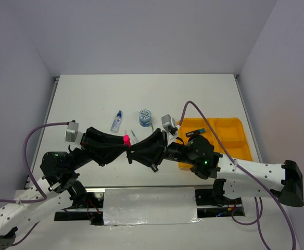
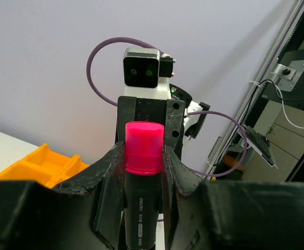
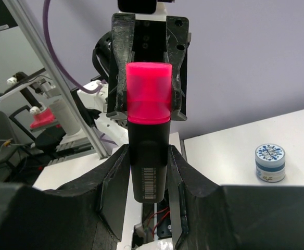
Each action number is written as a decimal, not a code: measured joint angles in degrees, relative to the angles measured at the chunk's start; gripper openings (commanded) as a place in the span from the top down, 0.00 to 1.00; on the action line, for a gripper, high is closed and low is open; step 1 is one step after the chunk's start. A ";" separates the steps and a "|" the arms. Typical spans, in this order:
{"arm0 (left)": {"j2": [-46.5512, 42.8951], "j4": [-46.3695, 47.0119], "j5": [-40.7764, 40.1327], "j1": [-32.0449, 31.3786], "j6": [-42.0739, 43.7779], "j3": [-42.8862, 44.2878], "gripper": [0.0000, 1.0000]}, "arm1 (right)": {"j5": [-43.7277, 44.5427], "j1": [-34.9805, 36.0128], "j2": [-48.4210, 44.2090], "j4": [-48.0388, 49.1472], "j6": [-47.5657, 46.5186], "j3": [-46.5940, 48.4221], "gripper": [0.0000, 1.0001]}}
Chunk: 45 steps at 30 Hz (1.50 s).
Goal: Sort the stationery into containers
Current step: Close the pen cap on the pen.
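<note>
A black highlighter with a pink cap (image 1: 126, 139) stands upright in the air between both arms, above the table's near middle. My left gripper (image 1: 124, 143) is shut on it at the cap and upper body (image 2: 144, 148). My right gripper (image 1: 131, 152) is shut on its black body lower down (image 3: 148, 156), with the barcode end showing below the fingers. The orange-yellow tray (image 1: 230, 136) lies at the right, and a highlighter with a blue cap (image 1: 195, 133) lies in its far-left part. A blue-white pot (image 1: 146, 117) stands and a blue-capped clear bottle (image 1: 116, 121) lies on the table.
A thin pen (image 1: 134, 135) lies just behind the grippers. The pot also shows in the right wrist view (image 3: 270, 162), and a corner of the tray shows in the left wrist view (image 2: 42, 164). Purple cables loop from both wrists.
</note>
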 measured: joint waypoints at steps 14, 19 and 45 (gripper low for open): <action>-1.18 -12.22 0.42 -0.02 7.32 4.15 0.30 | -0.02 -0.02 1.05 -2.60 -3.21 2.29 1.00; -2.45 -17.51 0.02 -0.02 10.05 7.80 0.12 | 0.76 -0.02 1.03 -3.43 -4.26 2.29 1.00; 10.40 -54.64 -19.89 -0.02 10.49 31.69 0.13 | 25.88 7.06 6.64 -22.80 -19.69 13.14 1.00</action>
